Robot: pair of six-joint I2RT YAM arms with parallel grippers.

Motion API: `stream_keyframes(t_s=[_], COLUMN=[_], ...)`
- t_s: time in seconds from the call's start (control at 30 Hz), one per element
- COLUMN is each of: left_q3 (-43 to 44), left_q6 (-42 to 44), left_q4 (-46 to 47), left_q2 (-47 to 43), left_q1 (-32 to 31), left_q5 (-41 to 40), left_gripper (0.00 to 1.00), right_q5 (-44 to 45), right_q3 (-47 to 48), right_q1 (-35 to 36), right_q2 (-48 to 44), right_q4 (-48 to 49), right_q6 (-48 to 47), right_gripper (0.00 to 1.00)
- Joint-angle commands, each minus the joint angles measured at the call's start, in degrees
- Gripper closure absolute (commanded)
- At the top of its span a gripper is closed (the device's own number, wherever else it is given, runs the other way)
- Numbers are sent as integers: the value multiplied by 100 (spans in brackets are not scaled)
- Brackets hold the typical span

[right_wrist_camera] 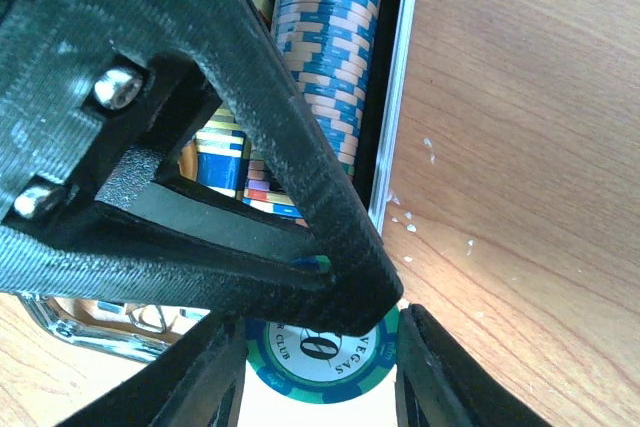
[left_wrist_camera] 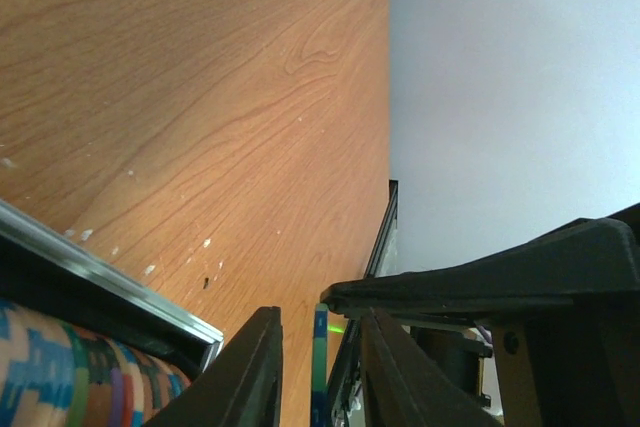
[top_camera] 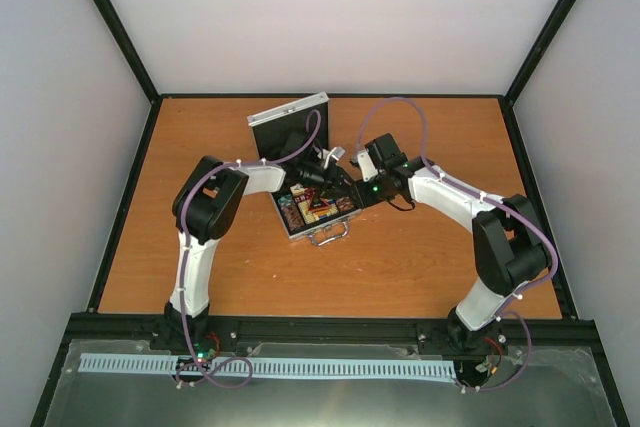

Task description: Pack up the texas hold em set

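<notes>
The silver case (top_camera: 300,229) lies open mid-table, its black-lined lid (top_camera: 288,125) raised behind, handle (top_camera: 330,234) in front. Rows of chips (top_camera: 315,207) fill it. Both grippers meet above its right side. My right gripper (right_wrist_camera: 322,332) is shut on a green and blue poker chip (right_wrist_camera: 320,372), gripping it by its edges. My left gripper (left_wrist_camera: 320,327) is open and straddles that chip (left_wrist_camera: 319,362), seen edge-on with gaps on both sides. One left finger (right_wrist_camera: 300,167) crosses the chip's top. A blue and orange chip stack (right_wrist_camera: 330,47) lies by the case rim (right_wrist_camera: 395,97).
The wooden table (top_camera: 430,257) extends around the case, bounded by a black frame (top_camera: 330,325) and white walls. The case rim (left_wrist_camera: 110,282) and coloured chips (left_wrist_camera: 70,377) sit at the lower left of the left wrist view. The right finger (left_wrist_camera: 480,277) comes in from the right of that view.
</notes>
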Motion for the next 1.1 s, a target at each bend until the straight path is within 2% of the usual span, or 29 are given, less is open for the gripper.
stream_keyframes(t_s=[0.0, 0.4, 0.6, 0.67, 0.77, 0.8, 0.97, 1.07], left_q3=[118, 46, 23, 18, 17, 24, 44, 135], left_q6=[-160, -223, -234, -229, -232, -216, 36, 775], left_q4=[390, 489, 521, 535, 572, 575, 519, 98], left_q2=[71, 59, 15, -8, -62, -85, -337, -669], left_q1=[-36, -46, -46, -46, -46, -37, 110, 235], left_q5=[270, 342, 350, 332, 290, 275, -48, -487], left_gripper=[79, 98, 99, 99, 99, 99, 99, 99], right_q5=[56, 123, 133, 164, 176, 185, 284, 478], right_q3=[187, 176, 139, 125, 74, 43, -116, -264], right_q1=[61, 65, 70, 65, 65, 69, 68, 61], right_q2=[-12, -12, -30, -42, -130, -175, -632, -1103], right_q4=[55, 55, 51, 45, 30, 11, -34, 63], right_q6=[-76, -58, -58, -69, -113, -129, -75, 120], right_gripper=[61, 61, 60, 51, 25, 20, 13, 12])
